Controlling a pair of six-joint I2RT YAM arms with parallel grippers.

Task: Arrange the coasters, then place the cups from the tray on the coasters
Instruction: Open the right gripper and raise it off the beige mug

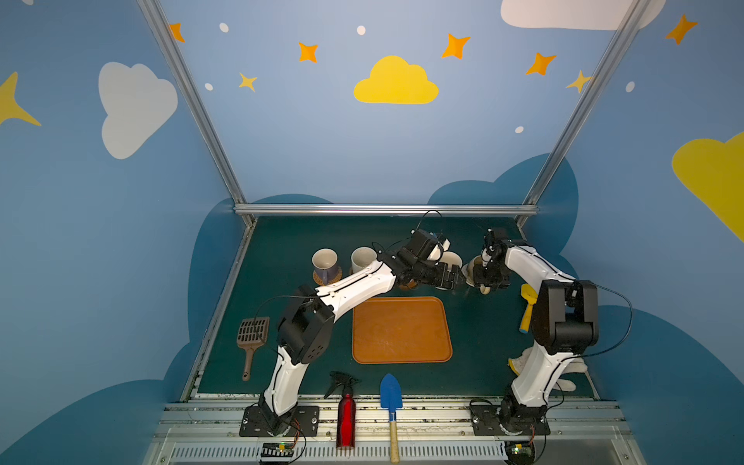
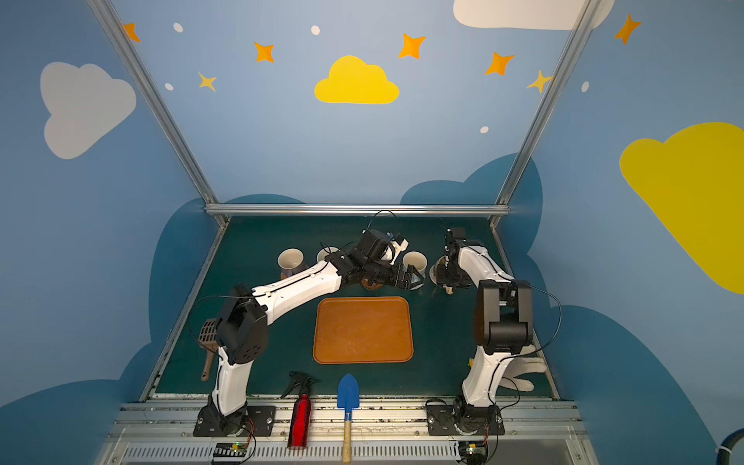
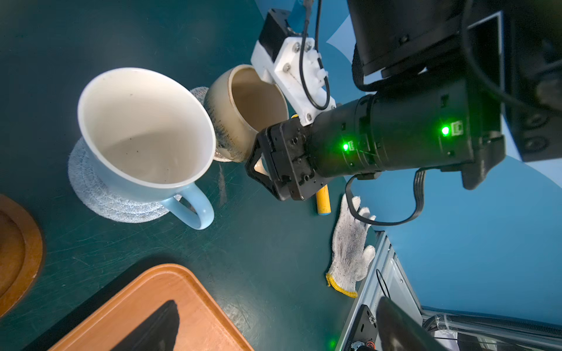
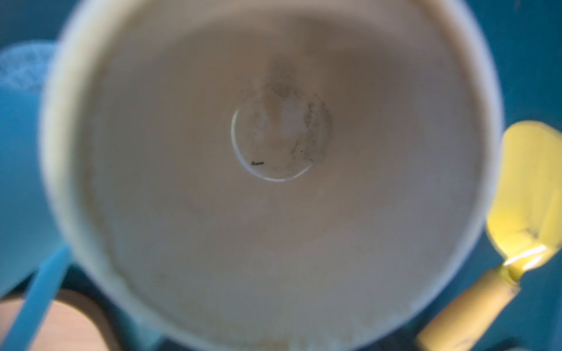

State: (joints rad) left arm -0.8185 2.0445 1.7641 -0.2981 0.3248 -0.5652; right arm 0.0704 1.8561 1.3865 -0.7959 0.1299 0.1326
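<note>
The orange-brown tray point(image 1: 400, 330) point(image 2: 362, 330) lies bare mid-table. Behind it stand a lilac cup point(image 1: 325, 261) on a woven coaster point(image 1: 328, 278), a cream-white cup point(image 1: 362, 258), a light blue cup point(image 3: 146, 133) on a grey-white rope coaster point(image 3: 100, 194), and a yellowish-tan cup point(image 3: 243, 112) point(image 4: 273, 170). My left gripper point(image 3: 276, 328) point(image 1: 457, 277) hangs open and empty in front of the blue cup. My right gripper point(image 3: 258, 165) point(image 1: 485, 280) is at the tan cup's handle; its jaws are half open and opening. A brown wooden coaster point(image 3: 18, 252) shows under the left arm.
A yellow scoop point(image 1: 527, 306) lies just right of the tan cup, with a white glove point(image 3: 349, 252) nearer the front right. A red spray bottle point(image 1: 346, 414), a blue trowel point(image 1: 391, 398) and a brown slotted scoop point(image 1: 251, 338) lie along the front and left.
</note>
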